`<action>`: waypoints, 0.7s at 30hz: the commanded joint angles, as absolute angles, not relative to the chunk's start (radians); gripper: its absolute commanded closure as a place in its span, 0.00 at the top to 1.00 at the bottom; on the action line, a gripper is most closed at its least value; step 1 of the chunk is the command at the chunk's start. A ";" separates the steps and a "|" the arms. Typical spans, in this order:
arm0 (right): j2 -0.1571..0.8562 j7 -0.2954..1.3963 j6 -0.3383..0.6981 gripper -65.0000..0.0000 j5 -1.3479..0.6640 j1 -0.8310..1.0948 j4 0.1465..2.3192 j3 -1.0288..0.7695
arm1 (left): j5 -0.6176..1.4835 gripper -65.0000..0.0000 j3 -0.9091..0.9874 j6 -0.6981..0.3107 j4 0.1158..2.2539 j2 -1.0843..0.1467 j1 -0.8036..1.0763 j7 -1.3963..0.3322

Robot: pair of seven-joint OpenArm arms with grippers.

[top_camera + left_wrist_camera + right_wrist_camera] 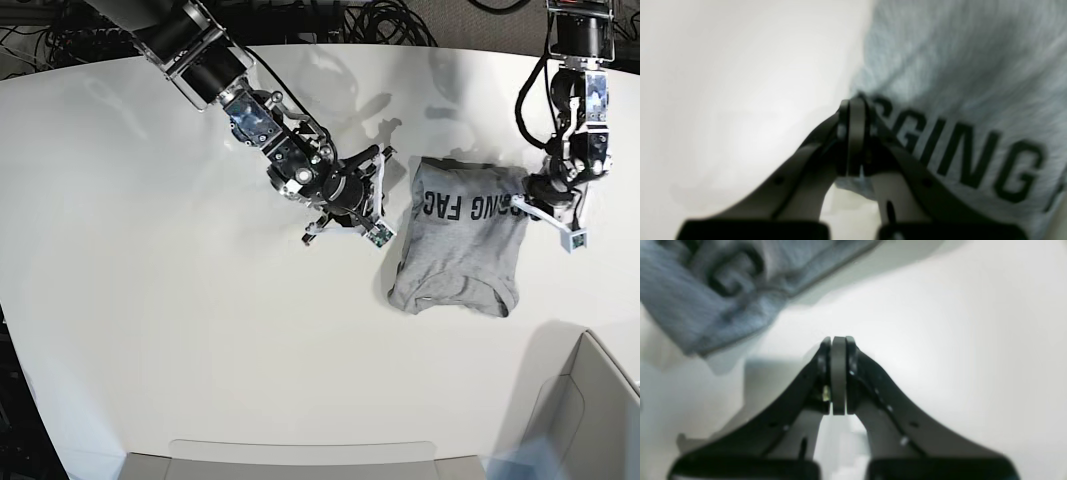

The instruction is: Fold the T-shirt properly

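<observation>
Left wrist view: the left gripper (pixel 853 110) has its fingers pressed together at the edge of the grey T-shirt (pixel 973 83), which fills the right, black letters showing; whether cloth is pinched, I cannot tell.

Right wrist view: the right gripper (pixel 839 343) is closed on nothing over the white table (pixel 957 340); the T-shirt (pixel 716 290) lies folded at the upper left.

Base view: the T-shirt (pixel 460 255) lies right of centre, lettering up, between both arms.

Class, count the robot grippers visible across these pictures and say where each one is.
2. The left gripper sits shut at the lettered edge of the T-shirt; the right gripper is shut, beside the shirt's other edge over the table.
</observation>
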State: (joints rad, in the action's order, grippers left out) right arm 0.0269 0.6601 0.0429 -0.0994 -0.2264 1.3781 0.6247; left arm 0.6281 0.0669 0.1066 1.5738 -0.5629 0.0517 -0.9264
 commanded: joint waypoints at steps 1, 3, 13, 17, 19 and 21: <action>0.041 0.633 0.044 0.00 -0.101 -0.239 1.451 0.618 | 0.619 0.00 0.128 0.108 1.629 -0.585 0.056 -0.912; 0.099 0.633 0.044 0.00 -0.107 -0.203 1.572 0.584 | 0.622 0.00 0.217 0.104 1.715 -0.579 0.096 -0.912; 0.329 0.628 0.050 0.00 -0.102 0.147 2.051 0.363 | 0.621 0.00 0.507 0.094 2.023 -0.363 0.323 -0.731; 0.346 0.499 0.050 0.00 -0.101 0.325 2.069 0.269 | 0.621 0.00 0.507 0.008 2.028 -0.344 0.476 -0.567; 0.344 0.380 0.051 0.00 -0.101 0.440 2.069 0.197 | 0.621 0.00 0.516 -0.019 2.028 -0.332 0.539 -0.539; 0.344 0.266 0.051 0.00 -0.101 0.542 2.069 0.145 | 0.621 0.00 0.544 -0.027 2.028 -0.328 0.601 -0.539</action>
State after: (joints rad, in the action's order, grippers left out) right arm 0.3439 0.3035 0.0425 -0.0948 0.5449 2.0502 0.1432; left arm 0.6277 0.5266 -0.0246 2.0075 -0.3099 0.5938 -0.5758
